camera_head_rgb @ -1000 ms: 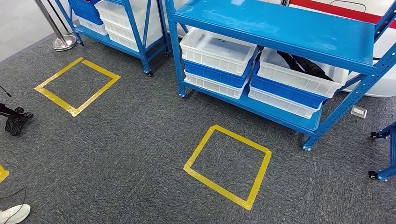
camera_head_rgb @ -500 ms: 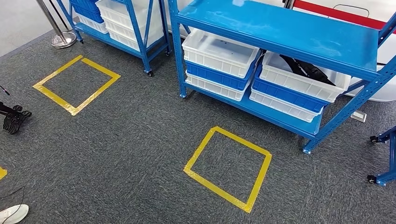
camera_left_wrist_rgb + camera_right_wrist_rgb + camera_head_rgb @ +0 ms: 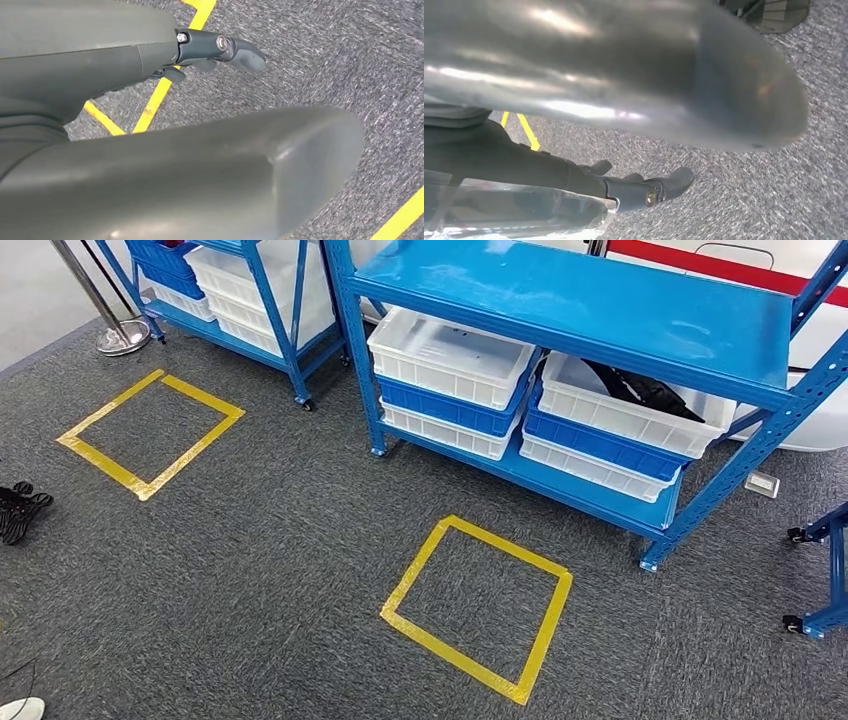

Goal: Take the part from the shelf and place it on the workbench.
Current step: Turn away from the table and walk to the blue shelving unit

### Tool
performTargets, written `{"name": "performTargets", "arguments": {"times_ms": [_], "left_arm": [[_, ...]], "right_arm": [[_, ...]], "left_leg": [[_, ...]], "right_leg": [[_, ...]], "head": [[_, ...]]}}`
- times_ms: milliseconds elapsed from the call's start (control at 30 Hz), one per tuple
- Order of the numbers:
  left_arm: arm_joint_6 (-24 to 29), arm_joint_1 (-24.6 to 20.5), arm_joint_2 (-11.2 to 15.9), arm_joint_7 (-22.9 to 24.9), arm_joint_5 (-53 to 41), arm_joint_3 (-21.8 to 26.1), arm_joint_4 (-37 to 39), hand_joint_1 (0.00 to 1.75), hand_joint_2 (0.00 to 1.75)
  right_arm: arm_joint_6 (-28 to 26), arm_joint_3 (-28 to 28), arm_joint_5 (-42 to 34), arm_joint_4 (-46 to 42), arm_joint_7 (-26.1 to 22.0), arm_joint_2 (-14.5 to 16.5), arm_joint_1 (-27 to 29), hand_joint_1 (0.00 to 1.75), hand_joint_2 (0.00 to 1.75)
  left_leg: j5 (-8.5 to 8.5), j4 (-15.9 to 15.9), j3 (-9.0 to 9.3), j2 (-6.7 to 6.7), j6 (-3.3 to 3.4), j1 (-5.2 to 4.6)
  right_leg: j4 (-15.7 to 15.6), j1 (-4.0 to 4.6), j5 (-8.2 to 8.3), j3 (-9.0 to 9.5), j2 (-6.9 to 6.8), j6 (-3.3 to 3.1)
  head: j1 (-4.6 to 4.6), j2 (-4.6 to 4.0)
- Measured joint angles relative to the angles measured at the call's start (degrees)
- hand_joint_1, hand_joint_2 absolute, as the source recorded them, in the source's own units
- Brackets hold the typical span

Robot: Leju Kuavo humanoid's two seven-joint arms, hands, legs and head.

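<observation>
Left wrist view has the left hand (image 3: 200,150) hanging over grey carpet (image 3: 360,60), its dark fingers (image 3: 235,50) stretched out and apart with nothing in them; the right hand (image 3: 634,100) hangs the same way, its fingers (image 3: 659,187) extended and empty above the carpet; both are well apart from the blue shelf (image 3: 600,300). Beneath that shelf's upper board sit stacked white and blue bins (image 3: 450,375), and a dark part (image 3: 645,390) lies in the white bin (image 3: 620,410) on the far side of the stack; whether this is the piece wanted I cannot tell for sure. A yellow tape square (image 3: 478,608) lies on the floor just in front of the shelf. The risks, as I judge them: stopping off that square leaves the bin out of reach; the low upper board could catch an arm going in; the part's tangled shape may snag on the bin's rim.
</observation>
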Motion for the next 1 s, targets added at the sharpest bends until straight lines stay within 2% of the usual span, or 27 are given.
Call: {"name": "performTargets", "arguments": {"times_ms": [33,67,100,133,233,300,367,400,433,467,500,533,567,600,633,700,767,800,833,900,933,967,1000], "left_arm": [[0.0,0.0,0.0,0.0,0.0,0.0,0.0,0.0,0.0],[0.0,-0.1,0.2,0.0,0.0,0.0,0.0,0.0,0.0],[0.0,-0.1,0.3,0.0,0.0,0.0,0.0,0.0,0.0],[0.0,-0.2,0.4,0.0,0.0,0.0,-0.1,0.0,0.0],[0.0,-0.1,0.5,0.0,0.0,0.0,-0.1,0.0,0.0],[0.0,-0.1,0.4,-0.1,0.0,0.0,-0.1,0.0,0.0],[0.0,-0.2,0.4,-0.1,0.1,0.0,-0.1,0.0,0.0],[0.0,-0.2,0.4,-0.1,0.1,0.0,-0.1,0.0,0.0],[0.0,-0.1,0.4,-0.1,0.1,0.0,-0.1,0.0,0.0],[0.0,-0.1,0.4,-0.1,0.1,0.0,-0.1,0.0,0.0],[0.0,0.0,0.4,-0.1,0.1,0.0,-0.1,0.0,0.0],[0.0,0.0,0.4,-0.1,0.1,0.0,-0.1,0.0,0.0],[0.0,0.0,0.5,-0.1,0.2,0.0,-0.1,0.0,0.0],[0.0,0.0,0.6,-0.1,0.2,0.0,-0.1,0.0,0.0],[0.0,0.0,0.6,-0.2,0.3,0.0,-0.1,0.0,0.0],[0.0,0.0,0.7,-0.2,0.4,0.0,-0.1,0.0,0.0],[0.0,0.0,0.8,-0.2,0.5,0.0,-0.1,0.0,0.0],[0.0,0.0,0.9,-0.2,0.5,0.0,-0.1,0.0,0.0],[0.0,0.0,0.9,-0.2,0.5,0.0,-0.1,0.0,0.0],[0.0,0.1,0.9,-0.2,0.5,0.0,-0.1,0.0,0.0],[0.0,0.1,0.9,-0.2,0.6,0.0,-0.1,0.0,0.0],[0.0,0.2,0.9,-0.2,0.6,0.0,-0.1,0.0,0.0],[0.0,0.3,0.9,-0.2,0.6,0.0,-0.1,0.0,0.0]], "right_arm": [[0.0,0.0,-0.1,0.0,0.0,0.1,0.0,0.0,0.0],[0.0,0.0,-0.1,0.0,0.0,0.2,0.0,0.0,0.0],[0.0,0.0,-0.1,0.0,0.0,0.3,0.0,0.0,0.0],[-0.1,0.0,-0.1,0.0,0.0,0.5,0.0,0.0,0.0],[-0.1,0.0,0.2,0.0,0.0,0.8,-0.1,0.0,0.0],[-0.1,0.0,0.5,0.0,0.0,0.6,-0.1,0.0,0.0],[-0.1,0.0,0.7,0.0,0.0,0.4,-0.2,0.0,0.0],[-0.1,0.0,0.8,0.0,0.0,0.3,-0.2,0.0,0.0],[-0.1,0.0,0.8,0.0,0.0,0.1,-0.1,0.0,0.0],[-0.1,0.0,0.9,0.0,0.0,0.0,0.0,0.0,0.0],[-0.1,0.0,1.0,0.0,0.0,-0.1,0.1,0.0,0.0],[-0.1,0.0,1.0,0.0,0.0,-0.2,0.2,0.0,0.0],[-0.1,0.0,1.0,0.0,0.0,-0.2,0.1,0.0,0.0],[-0.1,0.0,1.0,0.0,0.0,-0.2,0.1,0.0,0.0],[-0.1,0.0,1.0,0.0,0.0,-0.1,0.0,0.0,0.0],[-0.1,0.0,1.0,0.0,-0.1,-0.1,-0.1,0.0,0.0],[-0.1,-0.1,1.0,0.0,-0.1,-0.1,0.0,0.0,0.0],[-0.1,-0.1,1.0,0.0,-0.1,0.0,0.1,0.0,0.0],[-0.1,-0.1,1.0,0.0,-0.1,0.0,0.1,0.0,0.0],[-0.1,-0.2,1.0,0.0,-0.1,0.0,0.0,0.0,0.0],[-0.1,-0.2,1.0,0.0,-0.1,0.0,0.0,0.0,0.0],[-0.1,-0.2,1.0,0.0,-0.1,0.0,0.0,0.0,0.0],[-0.1,-0.2,1.0,0.0,-0.1,0.0,0.0,0.0,0.0]], "left_leg": [[2.57,-4.0,1.47,-0.13,0.93,-0.38],[4.29,-7.6,2.94,-0.16,1.92,-0.79],[5.17,-10.2,4.02,-0.14,2.69,-1.25],[5.28,-11.5,4.58,-0.1,3.21,-1.63],[5.26,-13.8,6.1,0.0,3.7,-1.85],[5.78,-16.0,7.9,0.05,4.02,-1.52],[5.63,-16.7,8.66,0.1,3.88,-1.46],[5.36,-16.7,8.85,0.07,3.62,-1.49],[5.05,-16.6,9.11,-0.01,3.32,-1.49],[4.73,-16.6,9.44,-0.11,3.01,-1.44],[4.34,-16.4,9.79,-0.2,2.61,-1.32],[3.83,-16.0,10.06,-0.27,2.14,-1.21],[3.13,-15.4,10.16,-0.29,1.57,-1.23],[2.43,-14.9,10.17,-0.29,1.09,-1.28],[1.86,-14.4,10.13,-0.27,0.71,-1.36],[1.28,-14.1,10.18,-0.23,0.35,-1.24],[0.5,-13.0,9.93,-0.23,-0.07,-0.8],[-0.46,-11.0,9.05,-0.23,-0.4,-0.61],[-1.83,-7.8,7.37,-0.25,-0.78,-0.44],[-4.34,0.2,2.45,-0.25,-1.31,-0.25],[-4.51,2.8,0.39,-0.25,-1.35,-0.2],[-3.44,3.2,-0.64,-0.25,-1.16,-0.21],[-1.3,1.4,-0.52,-0.27,-0.75,-0.29]], "right_leg": [[-0.1,0.09,-0.21,0.29,0.11,-0.02],[-0.2,0.31,-0.41,0.6,0.18,0.06],[-0.4,0.27,-0.56,0.79,0.21,0.17],[-0.6,0.18,-0.67,0.87,0.21,0.37],[-1.1,0.29,-0.89,1.39,-0.08,0.95],[1.9,0.63,-2.13,0.05,-0.35,0.75],[9.1,0.45,-4.64,-4.2,-0.42,0.43],[12.4,0.28,-5.46,-6.42,-0.43,0.58],[14.1,0.09,-5.47,-7.94,-0.43,0.99],[13.6,-0.12,-4.46,-8.3,-0.46,1.63],[10.8,-0.36,-2.57,-7.5,-0.53,2.43],[6.7,-0.65,-0.35,-5.95,-0.69,3.18],[3.1,-0.73,1.3,-4.37,-0.84,3.5],[0.5,-0.76,2.32,-3.18,-0.93,3.31],[-0.5,-0.65,2.59,-2.58,-0.96,2.8],[-0.4,-0.39,2.22,-2.4,-0.8,1.52],[-0.5,-0.55,1.92,-2.08,-0.67,0.79],[-0.5,-0.71,1.77,-1.83,-0.6,0.45],[-0.5,-0.78,1.57,-1.56,-0.56,0.12],[-0.5,-0.58,1.08,-1.08,-0.5,-0.33],[-0.5,-0.46,0.79,-0.76,-0.41,-0.42],[-0.5,-0.32,0.47,-0.34,-0.29,-0.43],[-0.5,-0.17,0.13,0.18,-0.15,-0.38]], "head": [[0.01,-0.01],[0.13,-0.01],[0.17,-0.01],[0.17,-0.02],[0.06,-0.01],[0.26,-0.01],[0.39,-0.02],[0.42,-0.02],[0.42,-0.02],[0.42,-0.02],[0.44,-0.02],[0.45,-0.02],[0.54,-0.02],[0.55,-0.02],[0.52,-0.01],[0.38,-0.01],[0.3,-0.02],[0.22,-0.02],[0.14,-0.02],[0.01,-0.01],[-0.01,-0.01],[-0.02,-0.01],[-0.02,-0.01]]}}
